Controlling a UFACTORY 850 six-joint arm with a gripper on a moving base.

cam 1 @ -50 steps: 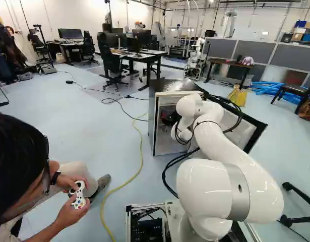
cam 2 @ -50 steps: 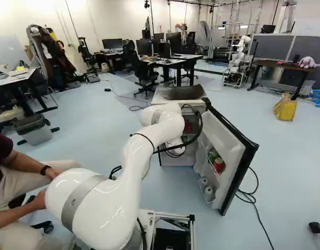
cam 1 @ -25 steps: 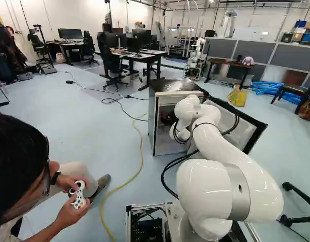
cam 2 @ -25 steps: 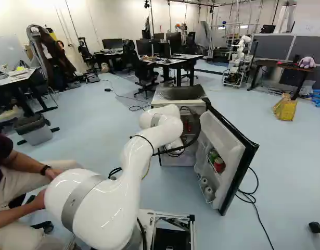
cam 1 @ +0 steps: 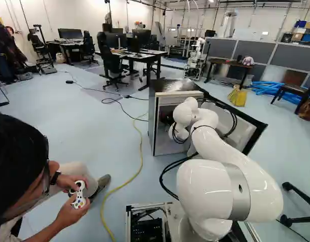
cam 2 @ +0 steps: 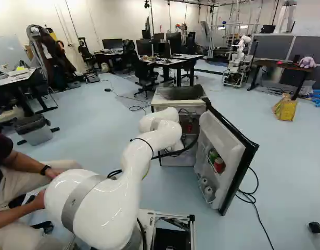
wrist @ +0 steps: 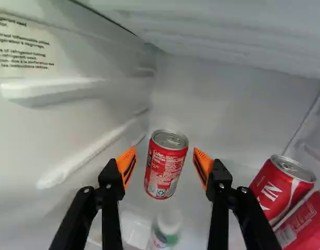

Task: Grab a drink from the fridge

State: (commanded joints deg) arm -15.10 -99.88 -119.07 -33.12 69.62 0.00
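The white arm (cam 1: 223, 143) reaches into the open mini fridge (cam 2: 178, 94). Only the right base view shows the items in its door (cam 2: 219, 138), with a green can (cam 2: 213, 154) beside a red can (cam 2: 218, 165) on one rack and two pale containers (cam 2: 208, 193) lower down. The base views do not show the gripper (wrist: 165, 151) clearly; the wrist view does: it is empty, its orange-padded fingers spread. Between and under them is a white-capped bottle (wrist: 169, 221) with a green band; beside them, two larger-looking red cans (wrist: 278, 188). Ahead, between the fingertips but apart from both pads, a red soda can (wrist: 165, 164) stands inside the fridge, silver-topped, with white lettering and a pull tab. Far off, both base views show another robot (cam 2: 237, 65).
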